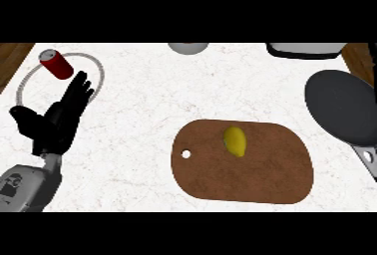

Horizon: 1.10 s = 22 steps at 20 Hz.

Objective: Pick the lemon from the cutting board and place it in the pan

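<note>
- While the lemon [235,141] lies on the brown cutting board [243,174], in the board's upper middle, nothing touches it.
- The cutting board sits on the white marbled worktop [162,99] right of centre, with a small round hole near its left edge.
- The dark pan [342,107] lies at the view's right edge (partly cut off), its handle running down toward the lower right; it is apart from the board.
- The left robot hand [63,117] rests at the view's left, fingers straight and close together, holding nothing.
- A red can [56,63] stands just beyond its fingertips, inside a thin wire ring [98,67] lying on the worktop.
- Only a dark sliver of the right robot hand shows, at the right edge.
- Two pale objects, cut off, sit at the far edge.
</note>
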Motion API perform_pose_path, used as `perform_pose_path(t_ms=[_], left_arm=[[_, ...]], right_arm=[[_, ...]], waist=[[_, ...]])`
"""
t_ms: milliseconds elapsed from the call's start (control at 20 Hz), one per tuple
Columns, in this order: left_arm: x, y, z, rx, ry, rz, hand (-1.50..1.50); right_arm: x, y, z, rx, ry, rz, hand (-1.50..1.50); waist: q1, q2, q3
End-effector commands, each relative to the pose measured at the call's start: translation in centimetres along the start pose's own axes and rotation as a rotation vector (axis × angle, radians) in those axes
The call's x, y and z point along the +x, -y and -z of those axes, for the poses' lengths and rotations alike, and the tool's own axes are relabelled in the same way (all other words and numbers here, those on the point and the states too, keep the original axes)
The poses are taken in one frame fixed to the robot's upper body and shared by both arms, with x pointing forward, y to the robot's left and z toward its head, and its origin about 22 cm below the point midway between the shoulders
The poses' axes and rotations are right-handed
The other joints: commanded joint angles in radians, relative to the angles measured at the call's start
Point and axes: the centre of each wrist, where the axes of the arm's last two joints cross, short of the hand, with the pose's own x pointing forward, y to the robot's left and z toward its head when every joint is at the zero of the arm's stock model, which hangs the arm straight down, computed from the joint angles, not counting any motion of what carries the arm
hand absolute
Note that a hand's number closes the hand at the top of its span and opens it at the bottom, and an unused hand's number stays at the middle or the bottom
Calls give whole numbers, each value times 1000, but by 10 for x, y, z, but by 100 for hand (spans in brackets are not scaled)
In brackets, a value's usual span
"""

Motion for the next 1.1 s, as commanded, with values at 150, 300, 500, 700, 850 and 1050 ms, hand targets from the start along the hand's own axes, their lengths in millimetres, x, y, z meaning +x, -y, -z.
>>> perform_pose_path(t_ms=[150,300,500,700,850,1050], left_arm=[[8,15,0,43,28,-45,0],[3,8,-3,17,-28,-99,0],[-3,5,-14,71,-45,-104,0],[-4,-7,-22,51,-32,-82,0],[-4,4,-29,57,-26,-90,0],[-16,2,-21,84,-20,-114,0]], right_arm=[[-21,-39,24,258,-57,298,150],[-58,-34,-9,413,-308,-19,150],[-71,-3,-59,388,-138,-76,150],[-76,36,-78,399,-207,-210,-150],[-73,53,-60,491,-162,-286,-150],[-46,28,-22,572,-101,-356,-150]], waist=[[19,9,25],[29,14,22],[-29,-1,25],[-25,-1,24],[-13,0,24],[-20,0,23]])
